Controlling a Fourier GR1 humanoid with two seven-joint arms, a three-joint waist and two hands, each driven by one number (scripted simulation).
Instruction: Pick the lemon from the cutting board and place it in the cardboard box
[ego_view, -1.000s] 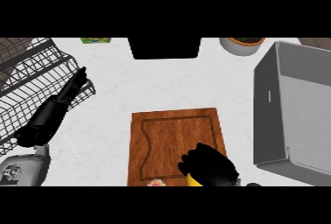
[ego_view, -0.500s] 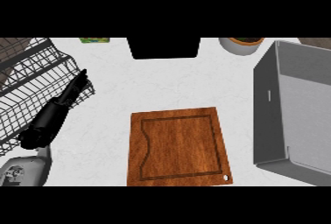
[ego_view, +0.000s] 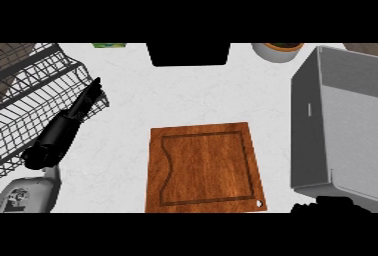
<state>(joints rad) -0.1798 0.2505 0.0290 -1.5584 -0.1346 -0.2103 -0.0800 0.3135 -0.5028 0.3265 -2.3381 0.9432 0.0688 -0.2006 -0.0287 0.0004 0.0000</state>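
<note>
Now bare cutting board (ego_view: 203, 165), lemon unseen (likely carried); right hand (ego_view: 328, 205) back at near right by grey box (ego_view: 339, 125), grip untellable; left hand (ego_view: 63, 131) open, resting left.

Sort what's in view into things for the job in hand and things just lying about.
For the job: cutting board; grey box at right; right hand at the lower edge. No lemon shows.
Lying about: wire rack; left hand, open, over it; round pot; green item; black block at top.
</note>
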